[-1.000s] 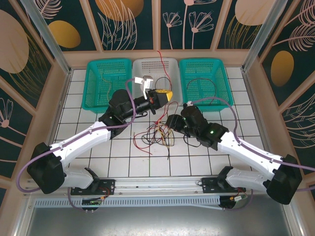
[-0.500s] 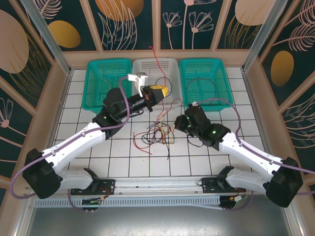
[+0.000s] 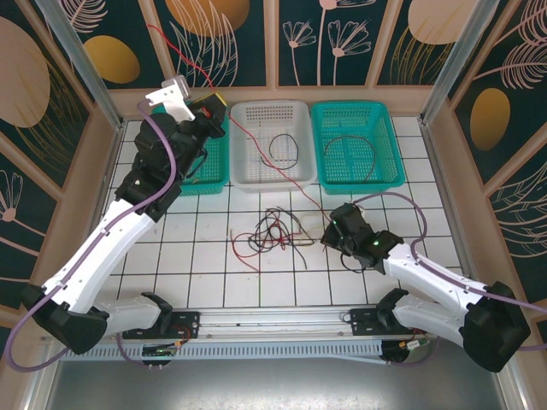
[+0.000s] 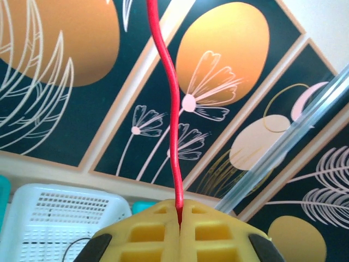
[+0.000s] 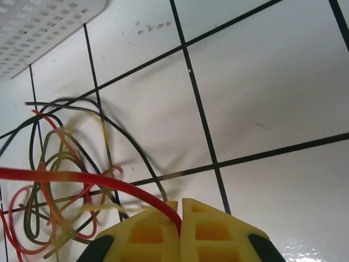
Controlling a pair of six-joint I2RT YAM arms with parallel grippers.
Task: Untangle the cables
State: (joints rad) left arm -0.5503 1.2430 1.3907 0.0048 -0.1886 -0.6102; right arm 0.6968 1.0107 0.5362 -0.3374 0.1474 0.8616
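Observation:
The cables point(image 3: 272, 231) lie as a loose tangle of red, tan and black wires on the white tiles in mid table. One red cable point(image 3: 272, 155) runs taut from it, over the white basket, between my two grippers. My left gripper point(image 3: 212, 104) is raised high at the back left, over the left teal basket, and is shut on this red cable point(image 4: 170, 93); its yellow pads point(image 4: 179, 207) pinch it. My right gripper point(image 3: 328, 232) sits low beside the tangle's right edge, shut on the same red cable point(image 5: 87, 177), with the tangle point(image 5: 57, 185) just in front.
Three baskets stand along the back: a teal basket point(image 3: 209, 178) partly under the left arm, a white basket point(image 3: 244, 175) holding a black wire point(image 3: 282, 150), and a teal basket point(image 3: 385, 175) holding a dark wire point(image 3: 349, 143). Patterned walls enclose the table.
My left arm swung up and to the back left, drawing the red cable out and taut. My right gripper slid nearer and to the right, sinking lower, and closed on that cable.

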